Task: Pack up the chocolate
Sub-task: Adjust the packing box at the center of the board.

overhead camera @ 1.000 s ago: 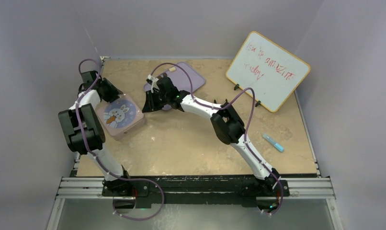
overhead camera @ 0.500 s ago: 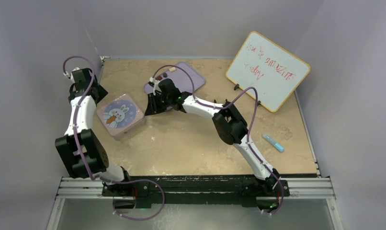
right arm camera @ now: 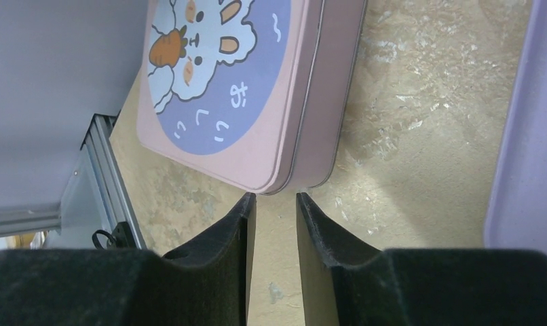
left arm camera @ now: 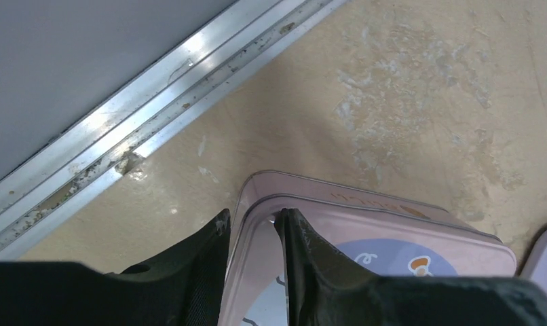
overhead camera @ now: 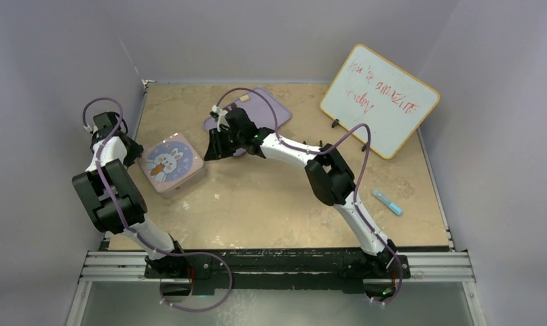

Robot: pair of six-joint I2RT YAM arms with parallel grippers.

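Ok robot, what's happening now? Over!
Left gripper astride tin corner, grip unclear. Right gripper open, empty, beside tin. Chocolate on tray, unpacked. Tin closed.

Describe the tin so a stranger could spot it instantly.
On the beige table, look left, beside the left arm. The tin is square and pink, its lid showing a white rabbit with an orange carrot on a blue circle; the tray farther back is plain lilac.
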